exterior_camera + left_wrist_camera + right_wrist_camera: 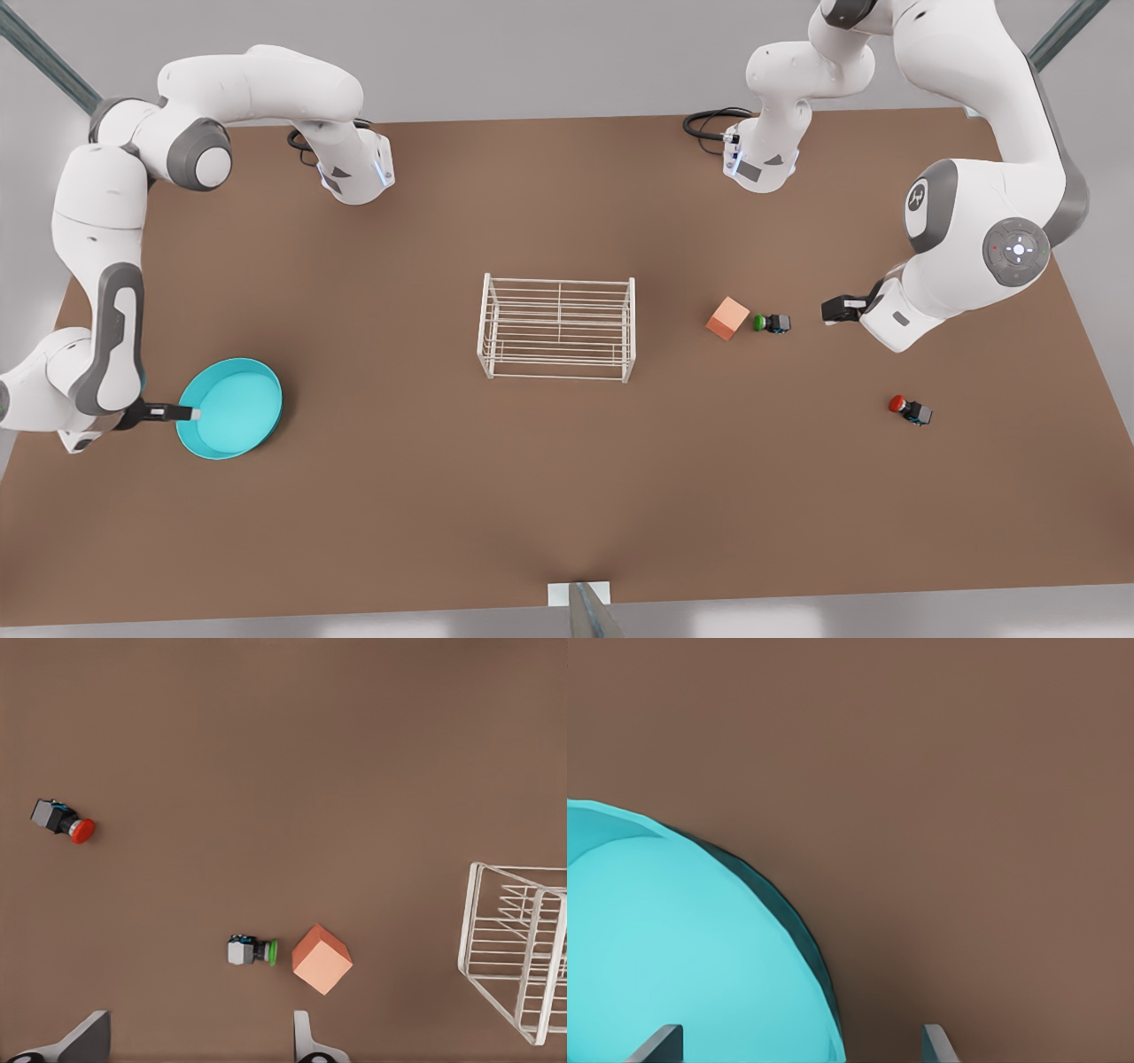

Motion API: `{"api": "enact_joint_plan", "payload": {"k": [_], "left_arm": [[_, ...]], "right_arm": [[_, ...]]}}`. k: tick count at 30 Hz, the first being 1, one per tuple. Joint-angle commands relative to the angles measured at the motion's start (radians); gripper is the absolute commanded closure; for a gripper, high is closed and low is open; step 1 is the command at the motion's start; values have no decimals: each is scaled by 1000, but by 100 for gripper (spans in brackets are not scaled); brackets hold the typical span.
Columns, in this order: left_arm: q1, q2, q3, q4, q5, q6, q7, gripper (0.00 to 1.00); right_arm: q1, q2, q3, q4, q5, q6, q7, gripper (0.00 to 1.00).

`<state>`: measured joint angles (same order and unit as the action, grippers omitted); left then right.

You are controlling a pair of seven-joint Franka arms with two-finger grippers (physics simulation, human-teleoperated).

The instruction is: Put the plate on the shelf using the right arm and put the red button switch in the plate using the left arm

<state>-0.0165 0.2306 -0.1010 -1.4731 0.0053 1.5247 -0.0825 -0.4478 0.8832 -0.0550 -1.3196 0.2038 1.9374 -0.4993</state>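
The turquoise plate (235,408) lies on the table at the front view's left. My right gripper (190,413) is at its rim, open. In the right wrist view one finger (660,1043) is over the plate (673,948) and the other is outside, with the rim between them. The white wire shelf (558,328) stands mid-table. Toward the front view's right lies the red button switch (908,409), on its side. My left gripper (833,310) hovers open farther back, near the green switch. The left wrist view shows the red button switch (64,820) and the shelf (518,948).
A salmon-orange cube (727,318) and a green-capped switch (771,323) lie side by side between the shelf and my left gripper. Both arm bases stand at the table's far edge. Brown table surface stretches in front of the shelf.
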Motion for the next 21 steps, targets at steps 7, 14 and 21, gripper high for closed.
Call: {"api": "enact_joint_plan", "payload": {"k": [7, 14, 21], "left_arm": [[0, -2, 0, -1, 1, -3, -10, 0], [-2, -1, -3, 0, 1, -3, -10, 0], [0, -4, -3, 0, 1, -6, -10, 0]], "right_arm": [[1, 11, 4, -20, 25, 18, -168, 14], [0, 10, 3, -20, 29, 14, -200, 77], [-2, -7, 6, -9, 45, -41, -255, 79]]}}
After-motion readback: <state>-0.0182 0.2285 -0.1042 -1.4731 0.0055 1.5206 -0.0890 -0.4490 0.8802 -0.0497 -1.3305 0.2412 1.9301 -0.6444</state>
